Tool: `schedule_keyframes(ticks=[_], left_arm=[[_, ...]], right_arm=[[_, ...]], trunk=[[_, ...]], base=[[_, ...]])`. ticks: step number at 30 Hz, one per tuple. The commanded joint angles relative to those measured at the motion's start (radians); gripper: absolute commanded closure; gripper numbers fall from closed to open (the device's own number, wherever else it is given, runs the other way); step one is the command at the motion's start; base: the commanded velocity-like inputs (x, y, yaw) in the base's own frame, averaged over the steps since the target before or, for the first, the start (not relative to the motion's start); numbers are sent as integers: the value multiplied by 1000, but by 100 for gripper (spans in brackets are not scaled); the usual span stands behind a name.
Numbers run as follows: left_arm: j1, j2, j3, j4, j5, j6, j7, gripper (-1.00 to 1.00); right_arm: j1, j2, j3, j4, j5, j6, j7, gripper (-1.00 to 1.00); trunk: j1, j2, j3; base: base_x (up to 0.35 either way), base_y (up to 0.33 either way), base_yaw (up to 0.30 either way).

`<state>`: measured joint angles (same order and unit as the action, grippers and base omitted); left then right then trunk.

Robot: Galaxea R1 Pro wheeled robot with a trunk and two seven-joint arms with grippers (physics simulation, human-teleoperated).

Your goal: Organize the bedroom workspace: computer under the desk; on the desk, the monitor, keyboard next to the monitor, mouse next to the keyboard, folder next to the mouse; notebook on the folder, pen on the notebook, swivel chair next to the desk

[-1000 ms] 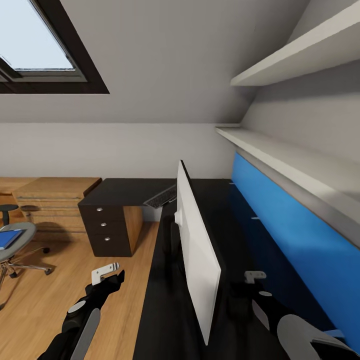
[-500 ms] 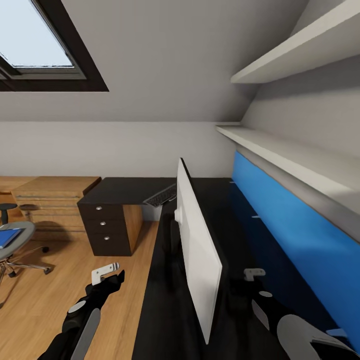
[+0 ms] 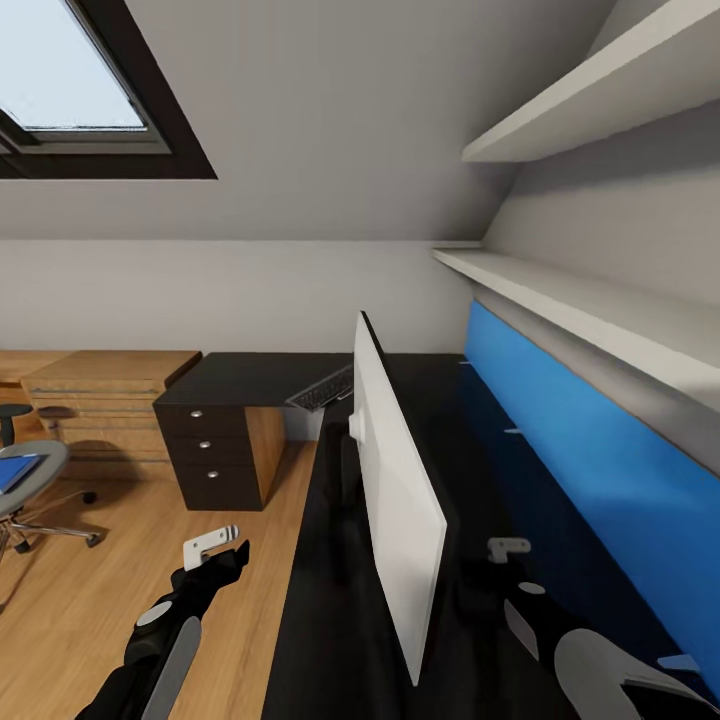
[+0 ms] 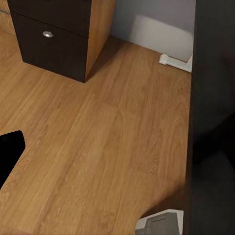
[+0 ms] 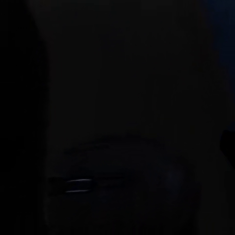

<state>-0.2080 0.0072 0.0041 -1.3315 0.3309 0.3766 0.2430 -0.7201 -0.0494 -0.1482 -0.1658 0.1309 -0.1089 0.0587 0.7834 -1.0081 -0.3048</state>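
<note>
The monitor (image 3: 395,500) stands on the glossy black desk (image 3: 260,380), seen edge-on with its pale grey back towards me. The keyboard (image 3: 322,390) lies on the desk beyond it. At the far left the swivel chair (image 3: 35,500) carries the blue folder (image 3: 15,470) on its seat. My left gripper (image 3: 210,545) hangs over the wooden floor beside the desk edge, its fingers apart with nothing between them. My right gripper (image 3: 508,548) is low over the desk top on the wall side of the monitor. The right wrist view is too dark to read.
A black drawer unit (image 3: 215,455) stands under the desk's far wing, also seen in the left wrist view (image 4: 49,41). A light wooden cabinet (image 3: 110,400) stands further left. A blue wall panel (image 3: 580,470) and two shelves (image 3: 560,300) line the right side.
The whole picture has drifted slightly, with the chair sliding further off the left edge, so the camera moved. Both arms keep the same pose.
</note>
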Motion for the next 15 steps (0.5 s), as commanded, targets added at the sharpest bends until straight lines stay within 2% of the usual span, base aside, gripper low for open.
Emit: schedule_keyframes(ticks=[1,4,15], left_arm=[[-1,0,-1,-1,10,4,7,-100],[-1,0,-1,-1,10,4,7,-100],[-1,0,-1,-1,11,4,7,-100]], right_arm=[[-1,0,-9,1,10,8,5,-100],[-1,0,-9,1,10,32,7,-100],[-1,0,-8,2,10,50,6,-100]], trunk=[[0,-1,-1],[0,-1,-1],[0,-1,-1]], base=[[0,0,0],[0,0,0],[0,0,0]])
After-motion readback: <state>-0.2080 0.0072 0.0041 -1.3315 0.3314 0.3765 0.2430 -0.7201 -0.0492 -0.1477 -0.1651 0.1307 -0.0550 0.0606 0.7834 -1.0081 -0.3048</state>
